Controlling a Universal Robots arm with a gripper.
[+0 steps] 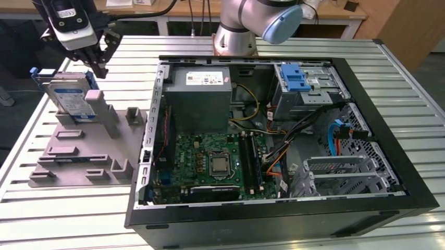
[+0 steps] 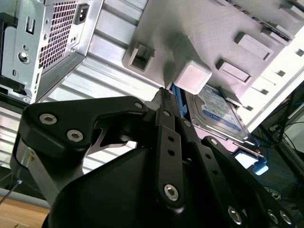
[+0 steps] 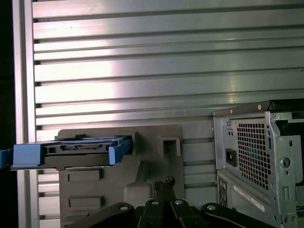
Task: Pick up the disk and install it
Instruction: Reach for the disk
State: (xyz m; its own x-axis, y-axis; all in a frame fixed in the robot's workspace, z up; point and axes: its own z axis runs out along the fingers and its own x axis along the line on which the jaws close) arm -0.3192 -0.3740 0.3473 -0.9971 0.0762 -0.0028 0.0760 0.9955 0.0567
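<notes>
- Seeing the flat rectangular silver-grey hard drive, the disk [image 1: 70, 99], standing upright on its long edge in a slot of the light grey moulded plastic fixture [image 1: 76, 156].
- Placing that fixture on the ribbed aluminium table [image 1: 70, 219] at the exterior view's left, just beside the open black computer case [image 1: 389, 203].
- Showing a blue-and-white label across the disk's broad face, with dark print too small to be made out.
- Carrying blue plastic rails along the disk's edges; in the first wrist view, presenting the disk [image 3: 80, 149] end-on, with a dark connector strip between the two blue rail ends.
- Hovering the black two-finger gripper [image 1: 101, 70] near the disk's top edge, on the side toward the case, apart from the disk.
- Pressing the gripper's fingers together in both wrist views, clasping nothing.
- Bearing a small white sticker with a red mark on the bigger grey metal box [image 1: 201, 96] inside the case, its lettering unreadable.
- Sitting beyond that box, toward the exterior view's right: a blue plastic latch with ribbed tabs [image 1: 295, 78].
</notes>
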